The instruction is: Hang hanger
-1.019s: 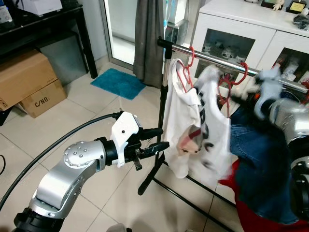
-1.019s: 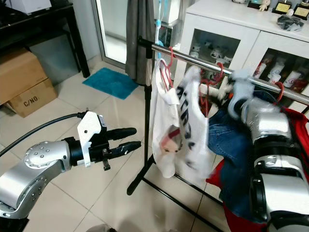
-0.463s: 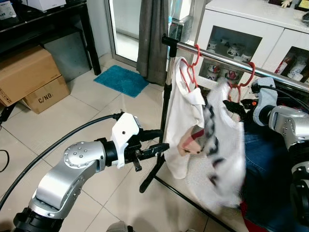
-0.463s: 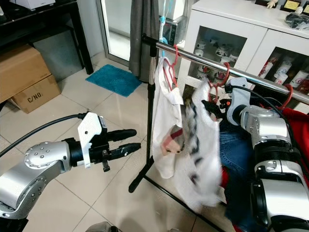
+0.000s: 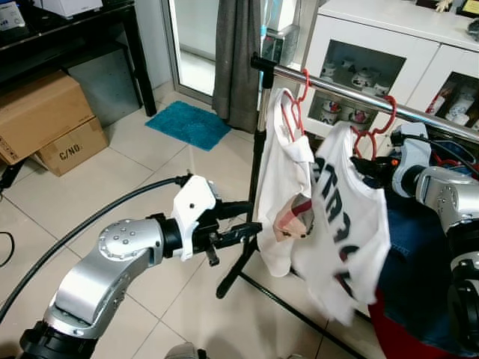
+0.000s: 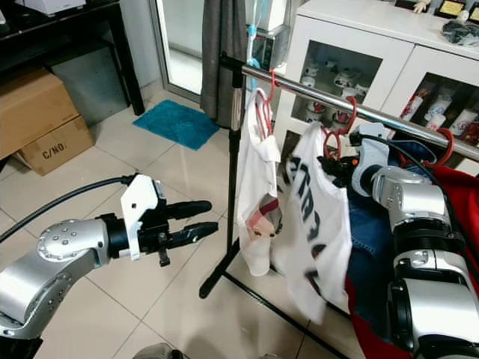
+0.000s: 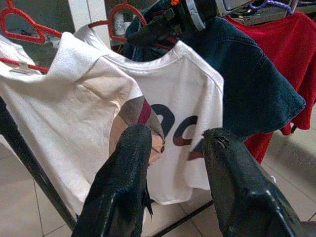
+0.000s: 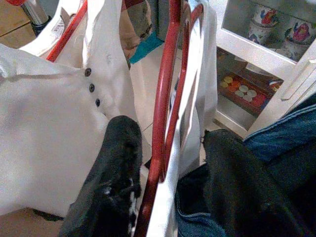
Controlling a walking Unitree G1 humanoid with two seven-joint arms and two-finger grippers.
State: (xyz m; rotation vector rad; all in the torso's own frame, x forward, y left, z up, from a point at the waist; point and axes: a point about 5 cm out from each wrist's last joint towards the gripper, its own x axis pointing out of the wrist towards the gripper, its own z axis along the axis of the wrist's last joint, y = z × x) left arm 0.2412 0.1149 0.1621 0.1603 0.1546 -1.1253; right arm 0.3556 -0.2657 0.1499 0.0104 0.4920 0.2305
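Hanger [image 6: 338, 134] hooked on rail [image 6: 314, 93] near its left end, carrying white shirt [image 6: 318, 224]. Right claw [image 6: 334, 166] spread around its red wire. Left claw [image 6: 202, 219] spread, idle. Risk: snagging wire on withdrawal, unhooking hanger.

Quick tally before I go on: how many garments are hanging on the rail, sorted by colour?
White shirts: 2
Blue denim garment: 1
Red garment: 1
Total: 4 garments
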